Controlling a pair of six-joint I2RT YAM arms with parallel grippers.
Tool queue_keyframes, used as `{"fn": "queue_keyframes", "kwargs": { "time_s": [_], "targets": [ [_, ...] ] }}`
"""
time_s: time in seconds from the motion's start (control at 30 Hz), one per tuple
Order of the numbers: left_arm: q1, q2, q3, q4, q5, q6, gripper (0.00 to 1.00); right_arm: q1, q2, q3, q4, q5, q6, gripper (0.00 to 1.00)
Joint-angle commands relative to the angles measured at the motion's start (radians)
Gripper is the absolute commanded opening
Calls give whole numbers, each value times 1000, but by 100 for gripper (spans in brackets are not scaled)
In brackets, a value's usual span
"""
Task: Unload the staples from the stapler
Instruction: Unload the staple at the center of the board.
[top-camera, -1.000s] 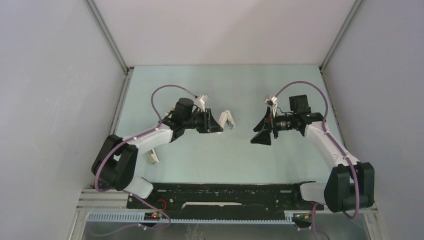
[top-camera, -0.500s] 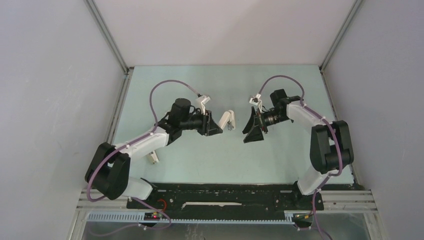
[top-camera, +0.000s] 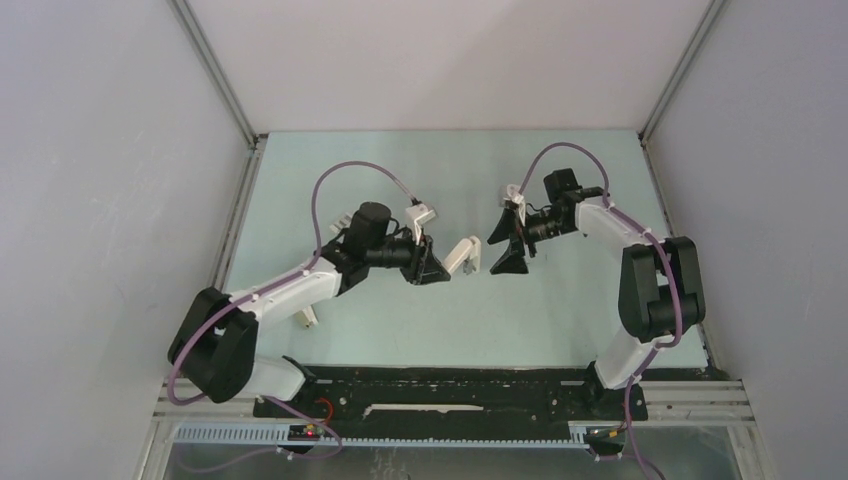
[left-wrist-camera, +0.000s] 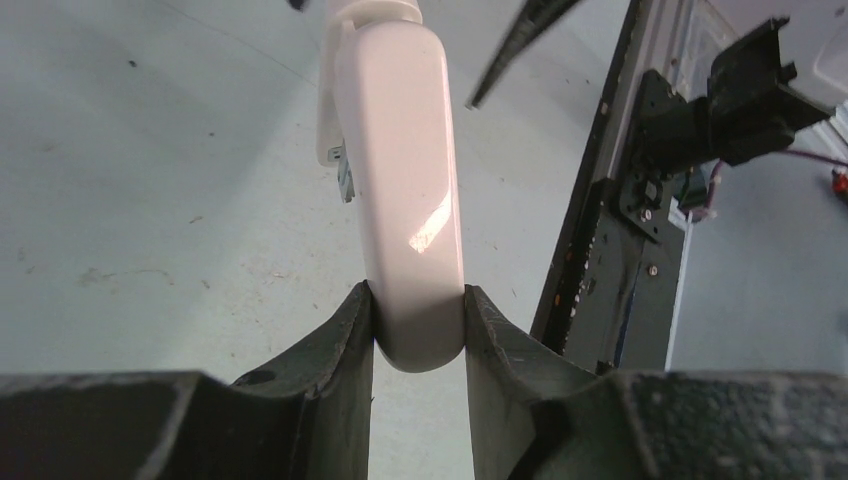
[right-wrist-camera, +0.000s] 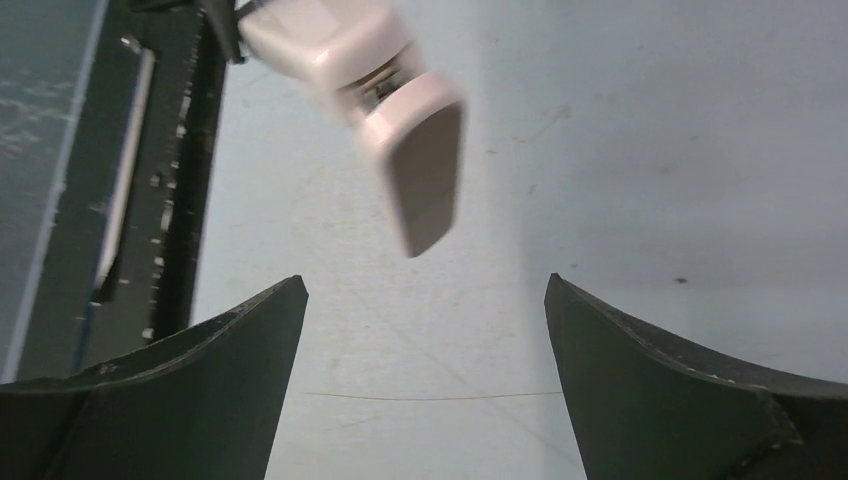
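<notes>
Top ext: left gripper (top-camera: 440, 266) clamps stapler (top-camera: 464, 254), right gripper (top-camera: 500, 250) facing it w/ jaws wide, both reached fwd.

I am inspecting a pale green table (top-camera: 560, 320); its surface is showing scuffs and dark specks. A small white object (top-camera: 307, 317) is lying on it at the left, too small to identify. A black mounting rail (top-camera: 450, 385) is running along its near edge.

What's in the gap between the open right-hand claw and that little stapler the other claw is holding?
Nothing. The right wrist view shows only bare table between the right claw and the stapler.
</notes>
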Motion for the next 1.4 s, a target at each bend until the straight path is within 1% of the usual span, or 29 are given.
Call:
{"fn": "queue_keyframes", "kwargs": {
  "time_s": [0.0,0.07,0.17,0.43,0.73,0.97,1.17,1.27,1.37],
  "targets": [
    [-49,-59,35,-24,13,134,0,26,-4,87,-61,8,-270,100],
    [-58,-67,39,-36,2,152,0,45,26,128,-154,-12,-339,100],
    [-61,-75,40,-43,-4,168,0,72,43,158,-248,-39,-425,99],
    [-69,-82,37,-42,-7,184,0,117,73,173,-384,-22,-560,89],
    [-73,-117,17,0,12,184,0,132,71,179,-361,-3,-521,72],
    [-85,-129,0,24,26,184,0,138,45,179,-333,-42,-486,66],
    [-85,-125,-2,26,31,184,0,136,28,179,-362,-53,-506,59],
    [-86,-125,-5,27,26,184,0,131,20,178,-390,-53,-526,52],
    [-85,-123,-6,27,17,184,0,122,11,178,-411,-52,-539,43]
  ]
}}
